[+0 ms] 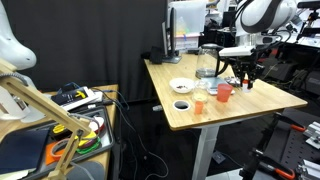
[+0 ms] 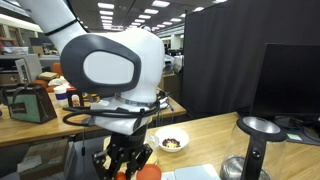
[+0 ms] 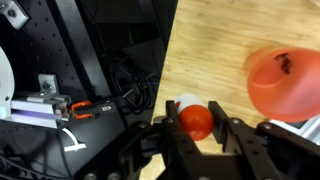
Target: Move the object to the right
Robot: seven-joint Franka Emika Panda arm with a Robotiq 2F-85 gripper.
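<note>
here the pincer (image 3: 197,130) sits clamped on the orange-capped white bottle (image 3: 195,119) between its fingers.

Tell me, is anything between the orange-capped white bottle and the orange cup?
Nothing. In the wrist view, only bare table lies between the bottle and the cup.

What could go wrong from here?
1. The orange-capped white bottle sits between the end effector fingers, close to the table edge; if it slips, it may roll off.
2. The orange cup stands near on one side; a sideways sweep could knock it.
</note>
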